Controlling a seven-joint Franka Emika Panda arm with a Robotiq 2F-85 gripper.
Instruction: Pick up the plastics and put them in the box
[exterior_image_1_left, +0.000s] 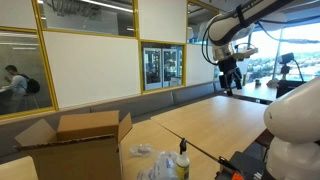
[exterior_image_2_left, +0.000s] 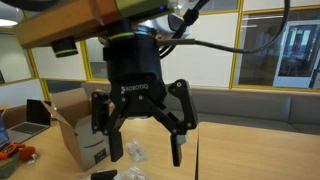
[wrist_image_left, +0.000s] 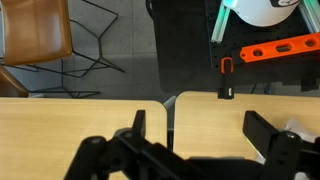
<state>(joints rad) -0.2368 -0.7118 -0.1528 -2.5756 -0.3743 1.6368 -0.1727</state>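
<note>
Plastics (exterior_image_1_left: 150, 165) heaped on worktop (exterior_image_1_left: 220, 120) just beside box (exterior_image_1_left: 75, 140), flaps open. Fingers (exterior_image_2_left: 178, 140) spread wide, holding nothing, well apart from box

plastics (exterior_image_1_left: 143, 153) beside box (exterior_image_1_left: 78, 143), both on table (exterior_image_1_left: 225, 115)

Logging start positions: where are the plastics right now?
In an exterior view the plastics lie on the wooden table just beside the open box, between it and a small bottle.
</note>
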